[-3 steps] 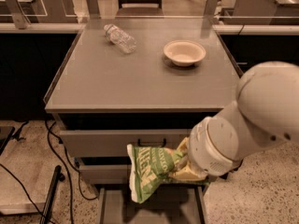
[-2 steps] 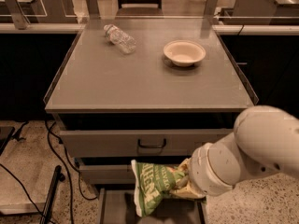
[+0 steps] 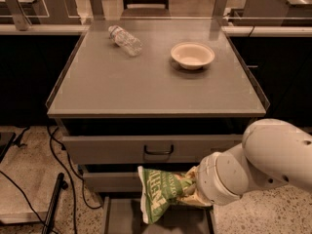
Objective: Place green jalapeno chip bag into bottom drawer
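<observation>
Green crinkled foil jalapeno chip bag (image 3: pixel 163 195): we see it hanging below the grey desk's (image 3: pixel 146 89) front edge, over the shallow grey bottom drawer (image 3: pixel 115 217).
Gripper (image 3: pixel 193 193): clamped on the bag's right side.
Risk: we fear its lower end catching the drawer rim on release and spilling out.

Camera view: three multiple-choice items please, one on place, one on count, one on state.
1. Where is the green jalapeno chip bag?
A) on the cabinet top
B) in the gripper, above the bottom drawer
C) on the floor

2. What stands on the cabinet top?
A) one bowl
B) two bowls
C) three bowls

3. The clear bottle is:
A) upright
B) lying on its side
C) upside down

1 B: the gripper holds it over the open drawer.
2 A: a single bowl shows.
3 B: it lies flat.
</observation>
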